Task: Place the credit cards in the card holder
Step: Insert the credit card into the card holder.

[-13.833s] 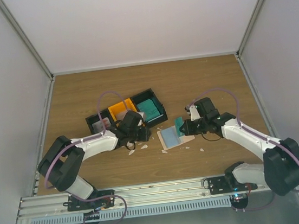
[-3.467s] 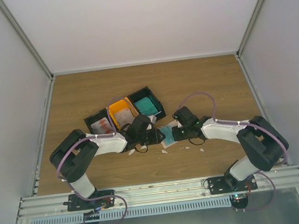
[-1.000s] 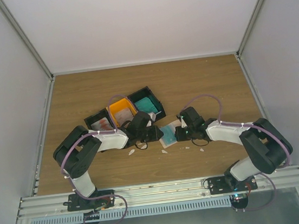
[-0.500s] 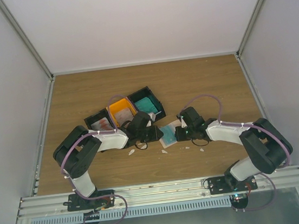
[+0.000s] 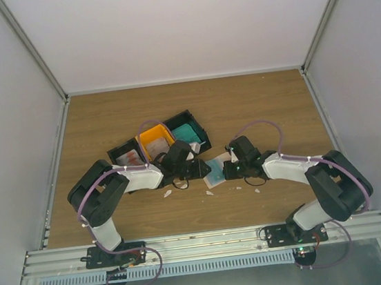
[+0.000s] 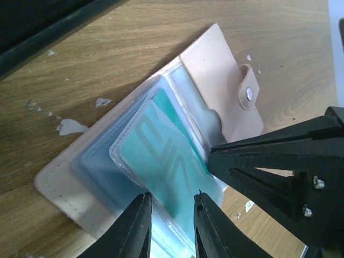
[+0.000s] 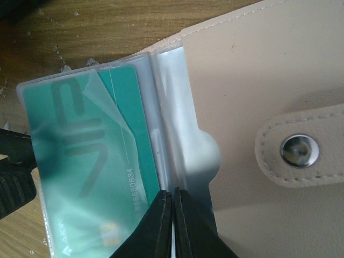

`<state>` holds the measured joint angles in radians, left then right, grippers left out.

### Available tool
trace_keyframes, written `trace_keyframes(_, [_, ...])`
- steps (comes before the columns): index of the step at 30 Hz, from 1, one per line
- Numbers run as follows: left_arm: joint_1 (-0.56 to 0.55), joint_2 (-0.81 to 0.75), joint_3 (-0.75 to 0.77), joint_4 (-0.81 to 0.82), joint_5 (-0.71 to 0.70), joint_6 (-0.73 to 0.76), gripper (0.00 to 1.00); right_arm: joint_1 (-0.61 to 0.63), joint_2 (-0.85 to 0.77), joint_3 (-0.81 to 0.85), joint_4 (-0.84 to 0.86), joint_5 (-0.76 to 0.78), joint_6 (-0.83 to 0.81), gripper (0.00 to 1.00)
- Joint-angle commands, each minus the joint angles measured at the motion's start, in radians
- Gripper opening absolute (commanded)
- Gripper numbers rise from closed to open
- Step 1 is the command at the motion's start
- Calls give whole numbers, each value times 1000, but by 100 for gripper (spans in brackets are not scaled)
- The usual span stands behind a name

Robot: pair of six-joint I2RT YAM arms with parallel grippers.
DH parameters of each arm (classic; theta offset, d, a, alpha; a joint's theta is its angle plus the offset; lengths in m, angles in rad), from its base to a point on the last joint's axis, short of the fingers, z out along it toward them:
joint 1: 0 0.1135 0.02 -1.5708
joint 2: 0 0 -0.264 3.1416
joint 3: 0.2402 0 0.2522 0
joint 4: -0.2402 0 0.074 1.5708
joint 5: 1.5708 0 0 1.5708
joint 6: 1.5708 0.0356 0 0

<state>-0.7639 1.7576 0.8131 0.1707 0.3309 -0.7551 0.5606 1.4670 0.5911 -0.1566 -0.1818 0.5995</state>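
Note:
The beige card holder (image 5: 216, 170) lies open on the table between my two grippers. Its flap with tab and snap shows in the left wrist view (image 6: 215, 75) and in the right wrist view (image 7: 258, 70). A teal credit card (image 6: 161, 156) sits partly inside a clear sleeve of the holder, also in the right wrist view (image 7: 80, 161). My left gripper (image 6: 171, 198) is slightly open, its fingers over the card's near end (image 5: 202, 169). My right gripper (image 7: 173, 196) is shut on the sleeve's edge (image 5: 229, 169).
A joined black-orange-black bin (image 5: 159, 141) stands just behind the left gripper, with teal cards (image 5: 187, 134) in its right part and white-red cards (image 5: 128, 158) in its left part. Small white scraps (image 5: 167, 193) lie on the wood near the holder.
Since the oldest frame the holder has turned slightly and both grippers have closed in on it. Over the last second the left gripper has edged slightly right; the right arm is still.

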Motion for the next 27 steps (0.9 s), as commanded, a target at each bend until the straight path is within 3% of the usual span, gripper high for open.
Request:
trace_keyframes(1, [-8,10,33,78,40,38,26,-2,30,-20,-72,23,3,4])
trace_keyframes(18, [-11,81,67,190,119,-106,29,-2,-70,-34,-47,26,34,6])
trace_keyframes(27, [-15,114,140,170,165,-71,41,-2,-357,19,-173,252,72,25])
